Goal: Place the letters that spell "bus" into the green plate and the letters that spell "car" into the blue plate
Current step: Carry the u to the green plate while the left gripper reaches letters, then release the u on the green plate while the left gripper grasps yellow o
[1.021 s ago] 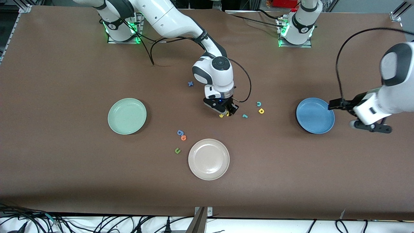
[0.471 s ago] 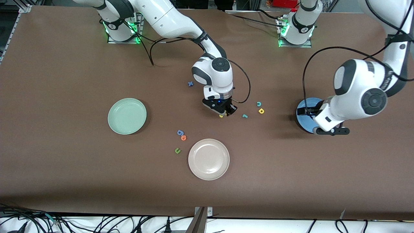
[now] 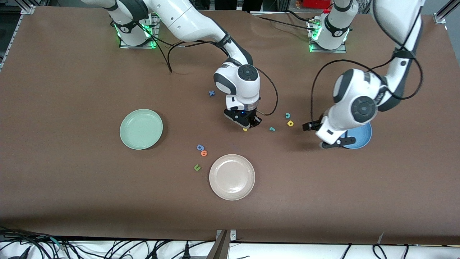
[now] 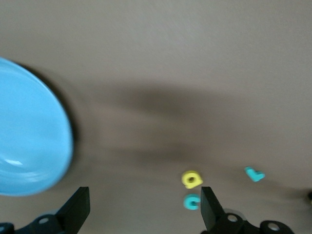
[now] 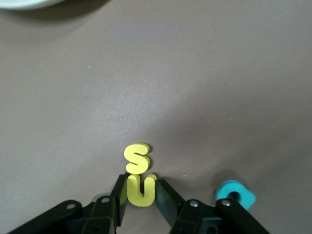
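Right hand (image 5: 141,192): we see it clamped on the yellow "u" (image 5: 141,191) at the worktop (image 3: 72,201), beside the yellow "s" (image 5: 136,158).
Left hand (image 4: 141,212): fingers apart, over the worktop between the blue plate (image 4: 29,131) and the yellow "a" (image 4: 191,179).
Handling: we judge the foam light and soft; pinch the flat sides gently.

The left arm's wrist is covering most of the round mid-blue plate (image 3: 361,138). The right gripper (image 3: 250,126) is hiding the tiny yellow foam "u" (image 5: 140,191) from the front camera.

A robotics lab: two white arms (image 3: 201,27) bolted to a brown-covered table (image 3: 72,198), green-lit bases (image 3: 134,34), loose cables (image 3: 107,248) along the table edge, aluminium framing (image 3: 442,14) at the corner.
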You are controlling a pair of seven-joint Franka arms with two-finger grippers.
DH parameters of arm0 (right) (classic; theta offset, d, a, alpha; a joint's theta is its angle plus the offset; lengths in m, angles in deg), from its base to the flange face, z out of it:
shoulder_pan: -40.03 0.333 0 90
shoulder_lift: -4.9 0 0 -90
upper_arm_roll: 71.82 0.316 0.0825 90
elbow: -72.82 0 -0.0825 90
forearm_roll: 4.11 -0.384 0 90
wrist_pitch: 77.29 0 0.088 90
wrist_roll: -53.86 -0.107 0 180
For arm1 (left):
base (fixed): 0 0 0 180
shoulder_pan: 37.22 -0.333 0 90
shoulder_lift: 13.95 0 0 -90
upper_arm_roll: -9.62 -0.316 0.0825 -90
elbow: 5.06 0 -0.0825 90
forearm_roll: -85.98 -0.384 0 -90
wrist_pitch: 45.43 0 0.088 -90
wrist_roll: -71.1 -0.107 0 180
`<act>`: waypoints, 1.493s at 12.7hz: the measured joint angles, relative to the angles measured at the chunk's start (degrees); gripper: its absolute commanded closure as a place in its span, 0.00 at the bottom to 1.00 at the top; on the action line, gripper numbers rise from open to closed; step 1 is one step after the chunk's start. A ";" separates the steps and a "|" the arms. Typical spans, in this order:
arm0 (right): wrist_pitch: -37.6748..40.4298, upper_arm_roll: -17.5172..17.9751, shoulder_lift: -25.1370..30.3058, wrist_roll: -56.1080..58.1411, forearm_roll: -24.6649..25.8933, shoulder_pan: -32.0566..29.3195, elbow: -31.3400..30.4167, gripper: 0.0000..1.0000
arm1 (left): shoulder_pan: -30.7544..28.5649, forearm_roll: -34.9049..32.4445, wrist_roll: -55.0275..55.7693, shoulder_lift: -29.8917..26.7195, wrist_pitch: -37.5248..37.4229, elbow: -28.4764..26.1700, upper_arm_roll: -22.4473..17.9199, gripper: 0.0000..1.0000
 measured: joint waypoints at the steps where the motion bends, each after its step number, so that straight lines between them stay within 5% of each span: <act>1: 2.60 -0.08 0.86 0.18 0.00 -0.29 0.45 0.80 | 1.30 0.00 4.36 0.86 1.19 -0.11 0.02 0.00; 7: 22.61 -0.45 10.11 17.33 -3.38 -5.13 0.76 0.78 | 5.20 0.00 14.21 2.64 19.58 -10.07 -0.03 0.06; 10: 27.91 -0.61 13.32 30.19 -6.33 -10.74 -1.42 0.78 | 5.53 0.00 16.89 2.87 22.14 -12.04 -0.07 0.06; 14: 29.40 -1.17 22.27 47.77 -8.30 -17.85 -15.40 0.78 | 8.54 0.00 22.82 3.23 22.14 -12.39 -0.15 0.06; 19: 24.24 -7.28 27.04 60.07 -8.50 -21.02 -31.94 0.78 | 11.24 -1.32 24.59 4.32 22.15 -12.73 -1.54 0.11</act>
